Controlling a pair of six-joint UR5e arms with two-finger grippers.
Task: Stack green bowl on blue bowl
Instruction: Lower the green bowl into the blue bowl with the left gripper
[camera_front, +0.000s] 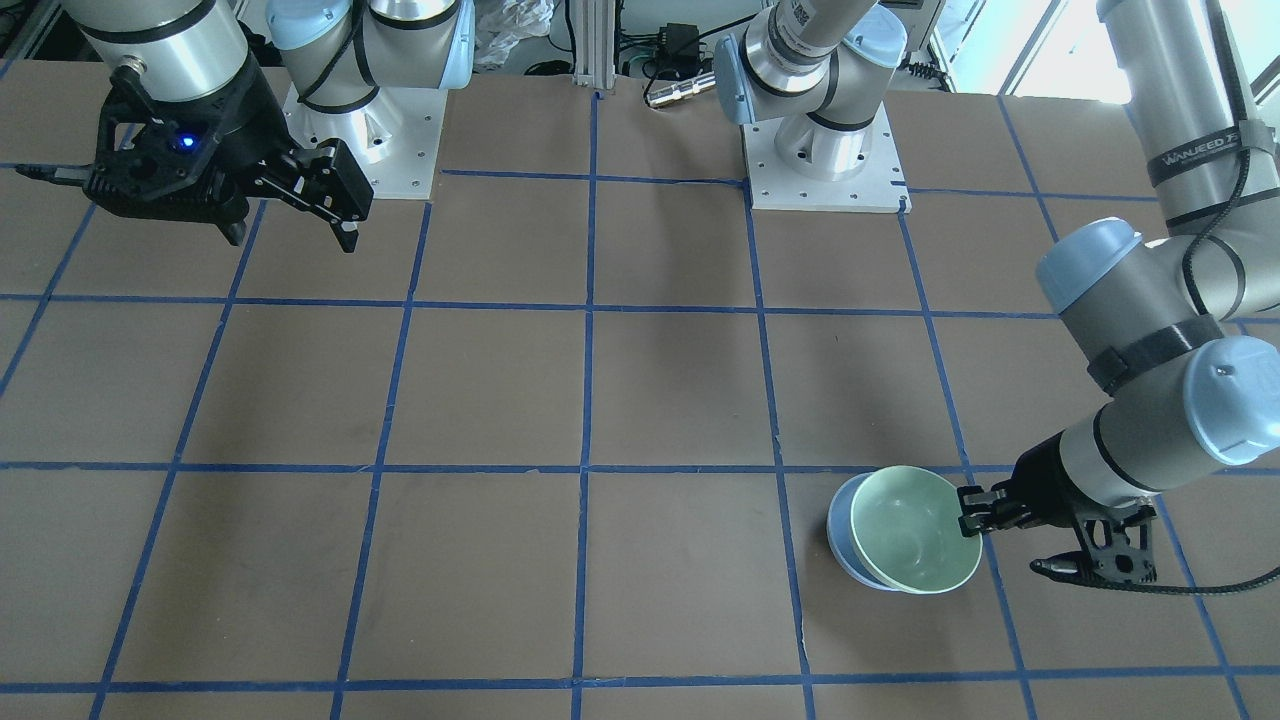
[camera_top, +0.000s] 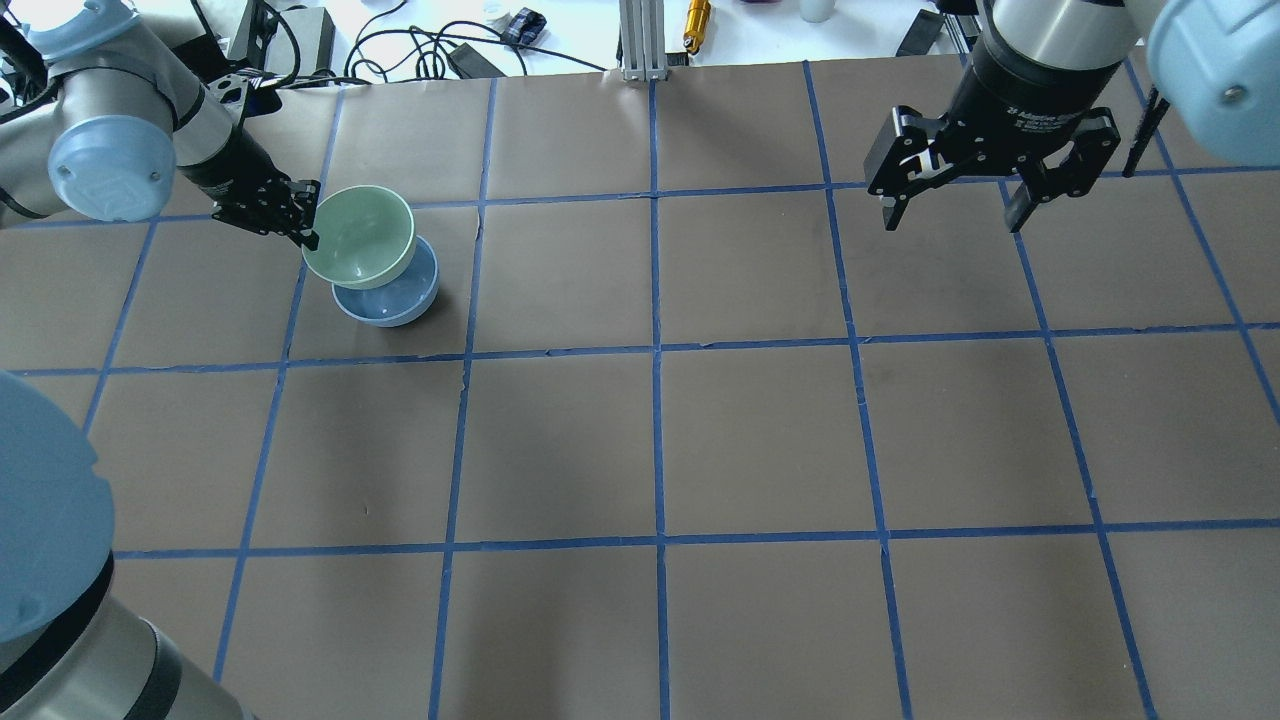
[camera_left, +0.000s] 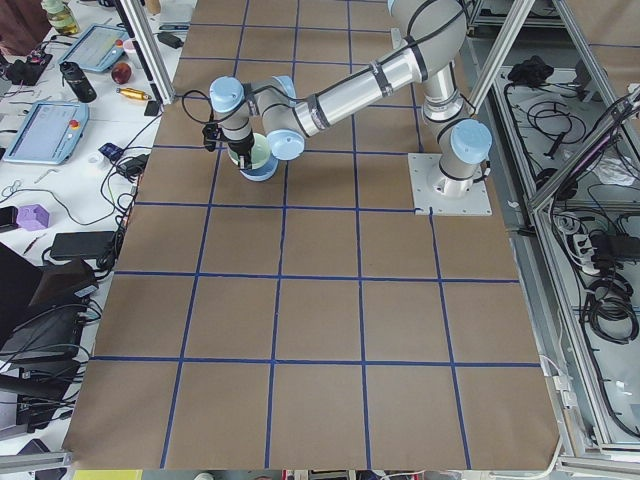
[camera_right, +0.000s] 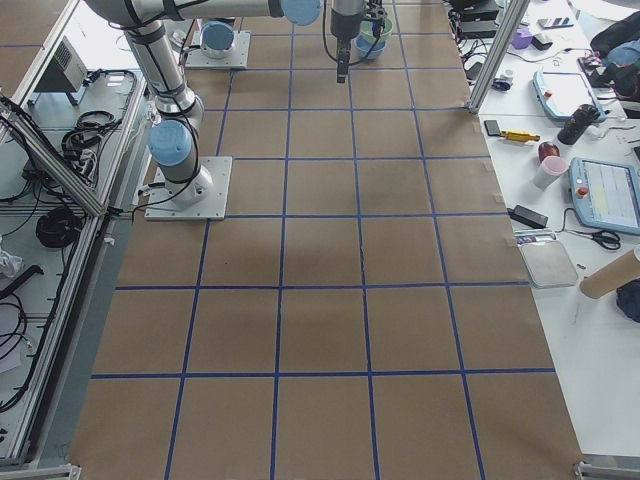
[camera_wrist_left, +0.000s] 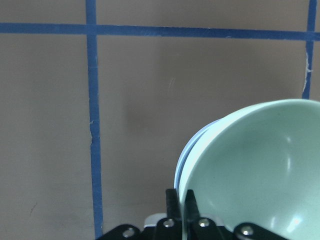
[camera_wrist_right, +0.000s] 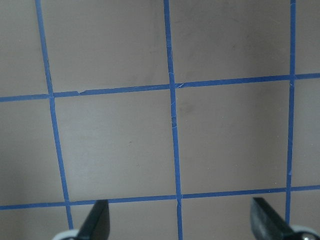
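The green bowl is tilted and is held up over the blue bowl, which stands on the table at the far left. They also show in the front view, the green bowl over the blue bowl. My left gripper is shut on the green bowl's rim; the left wrist view shows its fingertips pinching the rim of the green bowl, with the blue bowl as a sliver beneath. My right gripper hangs open and empty above the far right.
The table is brown paper with a blue tape grid. Cables and tools lie beyond its far edge. The arm bases stand at the robot's side. The right wrist view shows only bare grid.
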